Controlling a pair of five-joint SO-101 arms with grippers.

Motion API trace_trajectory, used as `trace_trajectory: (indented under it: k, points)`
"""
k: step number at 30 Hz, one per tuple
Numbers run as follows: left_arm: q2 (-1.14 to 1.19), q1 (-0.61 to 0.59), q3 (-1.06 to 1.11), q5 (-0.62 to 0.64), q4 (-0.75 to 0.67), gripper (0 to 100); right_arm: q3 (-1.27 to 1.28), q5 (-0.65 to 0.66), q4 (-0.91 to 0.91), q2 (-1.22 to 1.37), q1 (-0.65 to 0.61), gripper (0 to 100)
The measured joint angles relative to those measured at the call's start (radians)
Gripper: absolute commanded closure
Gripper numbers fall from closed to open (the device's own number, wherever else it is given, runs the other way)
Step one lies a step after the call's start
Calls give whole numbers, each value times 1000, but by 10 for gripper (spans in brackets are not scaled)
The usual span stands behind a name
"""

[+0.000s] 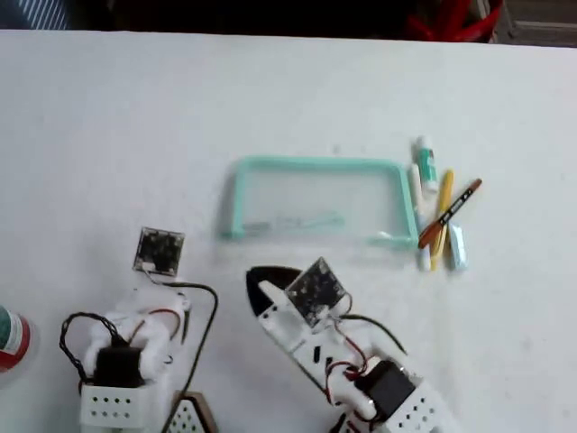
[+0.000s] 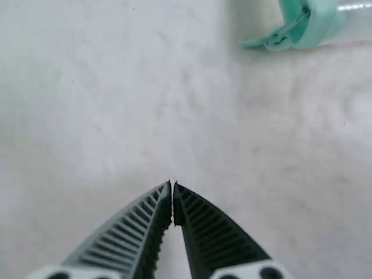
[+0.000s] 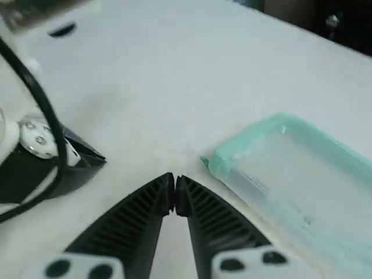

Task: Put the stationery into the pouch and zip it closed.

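Mint-green-edged, clear plastic zip pouch (image 1: 315, 200): one, lying flat at mid-desk, long side parallel to the near edge. A green tab (image 2: 273, 40), likely the zip pull, sits at its near-left corner. Whether the zip is run open cannot be told. None of the stationery appears to be inside.

Stationery: several loose pieces bunched just beside the pouch's right end, toward the right edge of the white desk (image 1: 135, 117).
- White-and-green tube (image 1: 425, 161).
- Yellow pen (image 1: 443, 212).
- Orange-and-black marker (image 1: 453, 209), slanted across the pen.
- Small pale piece (image 1: 457, 248), kind uncertain.

Left end effector (image 2: 172, 200): ribbed black, closed, empty. It is over bare desk toward the near-left corner, with the pouch's tab corner ahead of it.

Right end effector (image 3: 174, 195): closed, empty. It is by the near edge, just short of the pouch's near long side.

Red, white and green canister (image 1: 11, 338): left edge, apart from the task.

Handling note (judgement): the task looks to be at its start.
- The right arm is better placed for the stationery, and it should spread its fingers before descending.
- Take the marker first, since it lies on top, gripping across the barrel near its middle so it does not swing.
- The left arm can pin the tab corner so the light pouch does not slide.
- The bunched pieces may roll or scatter if nudged.
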Motion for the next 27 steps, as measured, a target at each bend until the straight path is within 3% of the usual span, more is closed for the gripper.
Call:
trace_trajectory:
  k: [4,12,22,27]
  points:
    - [0,0,0,0,0,976,0,0,6,0,-5,978]
    - [0,0,0,0,0,976,0,0,201,0,-9,978]
    - [0,0,0,0,0,976,0,0,209,0,-48,977]
    - [0,0,0,0,-103,976,0,0,209,0,-49,977]
